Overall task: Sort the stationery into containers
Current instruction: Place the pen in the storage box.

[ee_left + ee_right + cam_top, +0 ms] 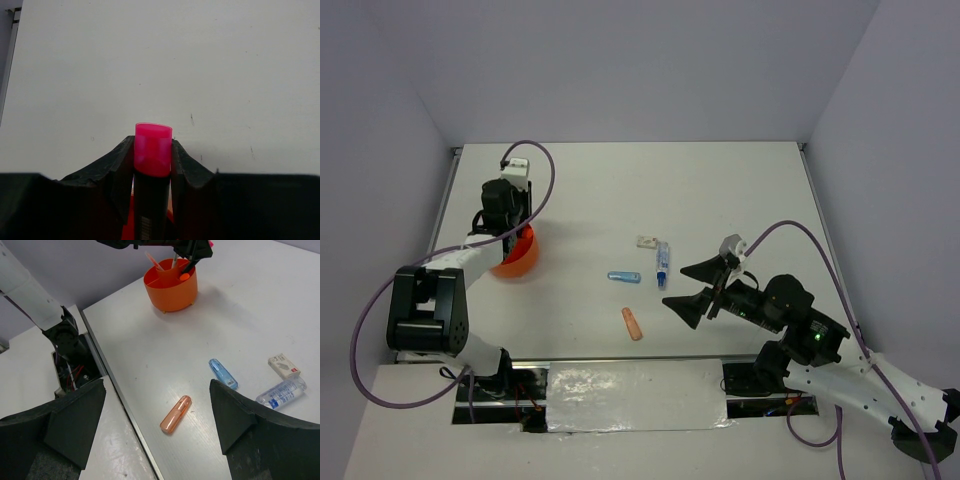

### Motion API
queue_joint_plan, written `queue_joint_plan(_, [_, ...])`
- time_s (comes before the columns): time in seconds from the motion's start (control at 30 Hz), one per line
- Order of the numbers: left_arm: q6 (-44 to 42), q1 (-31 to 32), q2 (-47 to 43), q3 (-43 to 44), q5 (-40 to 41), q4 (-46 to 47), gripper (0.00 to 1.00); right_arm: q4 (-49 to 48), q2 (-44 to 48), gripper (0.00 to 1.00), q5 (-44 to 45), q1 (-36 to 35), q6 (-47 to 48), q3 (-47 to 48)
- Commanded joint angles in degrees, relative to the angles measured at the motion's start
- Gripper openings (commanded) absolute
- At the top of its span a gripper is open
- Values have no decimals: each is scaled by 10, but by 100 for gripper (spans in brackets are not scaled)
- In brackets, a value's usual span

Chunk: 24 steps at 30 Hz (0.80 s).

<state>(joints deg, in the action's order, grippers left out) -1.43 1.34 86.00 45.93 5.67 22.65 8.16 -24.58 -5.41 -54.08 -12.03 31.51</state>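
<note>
Remote desk, near side first: my worry here is a sideways knock. The right gripper [675, 286] hangs high over the table [750, 190], and the peach eraser [176, 414] lies loose just ahead of its fingers. A careless descent could roll the eraser toward the near edge or push it into the two blue markers [623, 277] and the white block [646, 241] lying beyond.

Farther off, at the orange tub [170, 287], the bigger risk is a jam. If the pink-capped highlighter [153, 142] comes down crooked, it could catch the rim or the thin pens [151, 260] standing inside, then tip out or drag the light tub.

The right gripper's jaws are spread wide with nothing between them. The left gripper [152, 165], above the tub, has its jaws drawn in against both sides of the highlighter, cap up, so I judge the highlighter held. How firmly, I cannot tell.
</note>
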Motion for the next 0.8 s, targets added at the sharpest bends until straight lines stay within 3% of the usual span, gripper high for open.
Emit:
queue_joint_plan(0.0, [-6, 2, -22, 14, 0, 25, 26, -15, 3, 92, -6, 2, 10, 7])
queue_joint_plan(0.23, [-5, 2, -59, -3, 7, 23, 26, -12, 6, 91, -7, 1, 10, 7])
queue_joint_plan(0.37, [-6, 2, -96, -18, 15, 34, 31, -10, 13, 92, -9, 1, 8, 8])
queue_joint_plan(0.63, [-8, 19, -91, -24, 29, 35, 27, -8, 30, 92, -8, 2, 6, 6])
queue_joint_plan(0.77, [-5, 22, -90, -26, 18, 41, 33, -8, 30, 91, -10, 3, 8, 7])
